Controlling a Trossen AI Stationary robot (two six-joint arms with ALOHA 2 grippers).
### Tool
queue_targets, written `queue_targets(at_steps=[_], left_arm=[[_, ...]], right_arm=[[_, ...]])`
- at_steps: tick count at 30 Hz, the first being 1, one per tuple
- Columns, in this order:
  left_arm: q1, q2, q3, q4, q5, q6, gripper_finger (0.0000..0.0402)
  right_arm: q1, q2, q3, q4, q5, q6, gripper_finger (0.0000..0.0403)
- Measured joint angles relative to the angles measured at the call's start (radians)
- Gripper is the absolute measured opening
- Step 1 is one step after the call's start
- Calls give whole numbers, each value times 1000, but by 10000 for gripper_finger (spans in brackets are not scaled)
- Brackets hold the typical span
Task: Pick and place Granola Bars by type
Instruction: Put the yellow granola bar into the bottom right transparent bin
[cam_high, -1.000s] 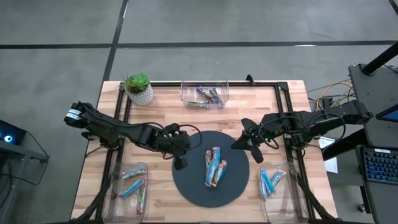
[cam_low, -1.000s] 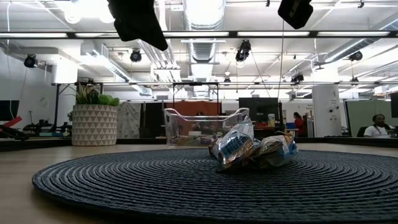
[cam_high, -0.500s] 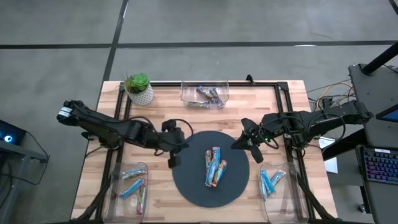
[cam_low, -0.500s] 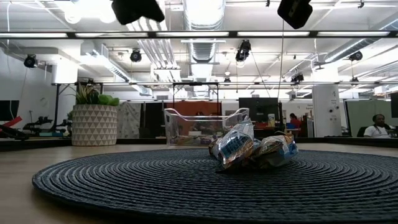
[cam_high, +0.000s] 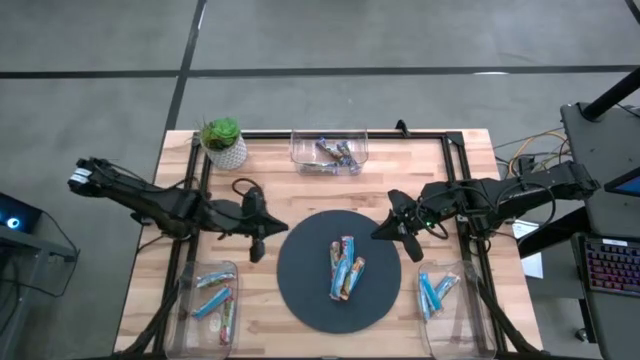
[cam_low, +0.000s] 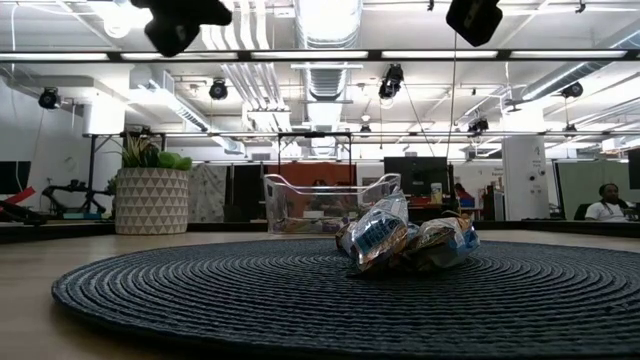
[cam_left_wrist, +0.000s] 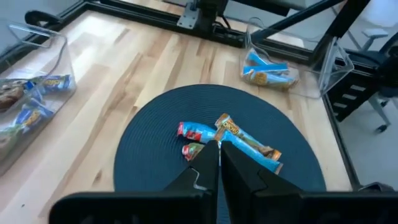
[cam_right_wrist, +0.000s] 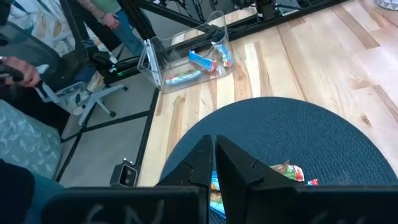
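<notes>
While both arms hang above the wooden table, neither holds anything: the left gripper is off the dark round mat's left edge, fingers pressed together and empty, and the right gripper hovers just over the mat's upper right edge, fingers likewise together and empty. Four granola bars lie in a loose touching cluster near the mat's centre, blue and red-green wrappers showing; from the low view they read as a crumpled shiny heap. More bars sit sorted in clear bins: a far-edge bin with darker mixed wrappers, a near-left bin with blue and reddish bars, a near-right bin with bright blue ones. A potted plant stands at the far left corner. Beyond the table a seated person shows in the room, and a person's hand is at the edge of the right wrist view.
</notes>
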Motion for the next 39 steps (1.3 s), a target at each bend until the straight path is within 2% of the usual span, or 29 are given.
queue_targets(at_steps=[8,29,39], left_arm=[[0,-100,-97,3,-10,40,0],[0,-101,-140,2,-10,51,0],[0,-101,-140,1,-10,49,0]], right_arm=[[-1,0,0,1,3,-9,13],[0,0,8,-1,2,-23,13],[38,0,19,-9,0,-24,13]])
